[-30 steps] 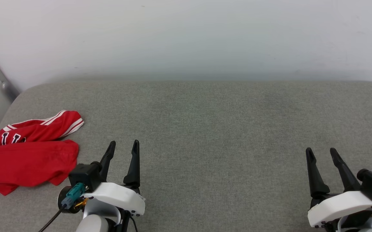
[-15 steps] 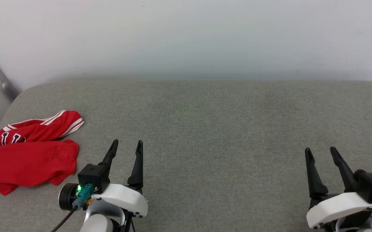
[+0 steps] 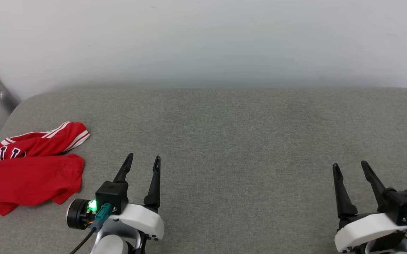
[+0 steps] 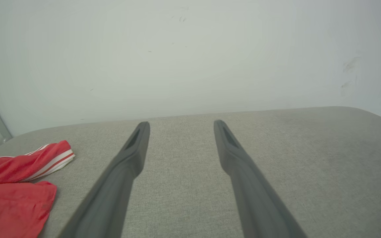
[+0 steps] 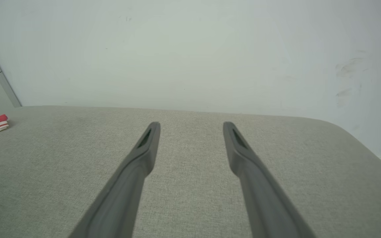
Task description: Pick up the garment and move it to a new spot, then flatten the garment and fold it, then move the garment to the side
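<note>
Left tool (image 3: 144,156) wide, empty | right tool (image 3: 349,164) likewise | garment (image 3: 30,173) crumpled on grey cushion (image 3: 242,141), left edge | pale wall (image 3: 203,42) behind

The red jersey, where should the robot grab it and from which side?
Probably the loose red corner nearest the left gripper, coming down from the jersey's right side. The jersey lies crumpled at the grey cushion's left end, and that corner pokes out toward the open fingers, so they could pinch it.
</note>
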{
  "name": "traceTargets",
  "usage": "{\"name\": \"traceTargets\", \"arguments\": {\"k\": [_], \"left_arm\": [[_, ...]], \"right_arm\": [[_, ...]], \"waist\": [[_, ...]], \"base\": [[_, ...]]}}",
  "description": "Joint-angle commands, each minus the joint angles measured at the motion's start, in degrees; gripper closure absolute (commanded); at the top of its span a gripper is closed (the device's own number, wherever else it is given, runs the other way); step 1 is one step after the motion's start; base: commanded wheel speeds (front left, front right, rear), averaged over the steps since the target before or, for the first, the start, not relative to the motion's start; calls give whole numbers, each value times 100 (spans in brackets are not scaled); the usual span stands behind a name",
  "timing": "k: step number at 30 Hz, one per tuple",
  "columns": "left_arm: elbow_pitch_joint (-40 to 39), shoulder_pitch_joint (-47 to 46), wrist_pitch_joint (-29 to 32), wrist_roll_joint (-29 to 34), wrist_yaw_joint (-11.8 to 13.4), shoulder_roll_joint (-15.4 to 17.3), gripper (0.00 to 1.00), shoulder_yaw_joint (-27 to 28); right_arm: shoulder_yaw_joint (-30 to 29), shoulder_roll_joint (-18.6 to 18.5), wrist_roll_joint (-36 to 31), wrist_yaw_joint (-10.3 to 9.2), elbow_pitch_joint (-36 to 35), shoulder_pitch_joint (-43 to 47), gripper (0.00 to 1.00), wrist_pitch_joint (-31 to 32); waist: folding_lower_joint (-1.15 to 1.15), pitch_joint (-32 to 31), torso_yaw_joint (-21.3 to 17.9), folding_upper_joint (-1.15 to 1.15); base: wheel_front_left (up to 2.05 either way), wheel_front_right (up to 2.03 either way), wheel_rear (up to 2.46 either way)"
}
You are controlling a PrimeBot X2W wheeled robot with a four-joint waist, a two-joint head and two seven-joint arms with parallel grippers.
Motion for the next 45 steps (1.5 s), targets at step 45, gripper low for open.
{"name": "traceTargets", "arguments": {"k": [45], "left_arm": [[325,-282,-11,-360,313,162,0,168]], "right_arm": [[343,10,-24,-2,144,-184,0,-124]], "waist": [[0,70,2132,0]], "base": [[0,0,0]]}}
